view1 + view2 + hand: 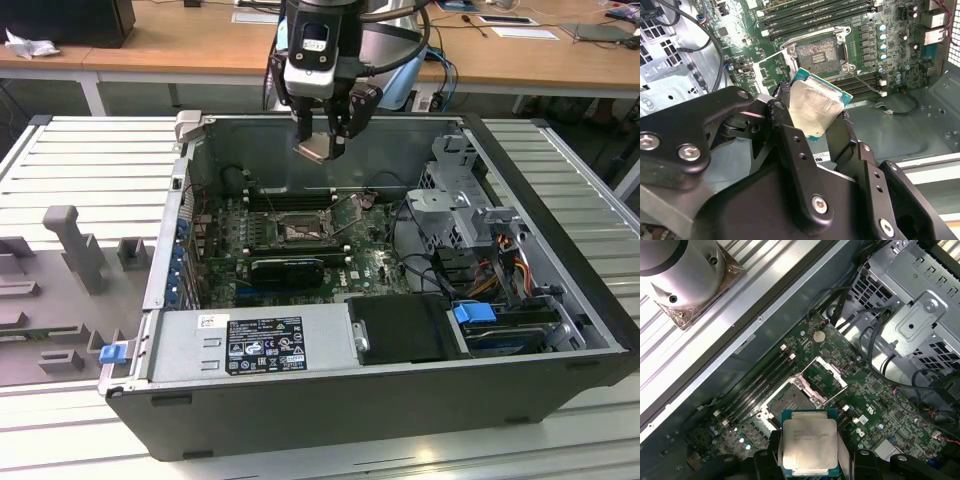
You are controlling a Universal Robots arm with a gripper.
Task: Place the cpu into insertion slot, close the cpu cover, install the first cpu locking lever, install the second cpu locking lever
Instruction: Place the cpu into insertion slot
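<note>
cpu [809, 442] in pincer [813, 114] above insertion slot [820, 54]

The cpu [815, 107] has a pale silvery-beige face with a teal-green rim, and the end effector [814, 107] gripping it is matt black with silver screw heads. The motherboard [775, 65] is deep green — its insertion slot [820, 52] shows a dull tan field inside a silver frame. In the exterior view the case [350, 410] is charcoal outside, the power supply [325, 345] silver-grey with a black label [265, 345], a clip [113, 352] bright blue, and the ribbed desk [80, 160] pale grey.
</note>
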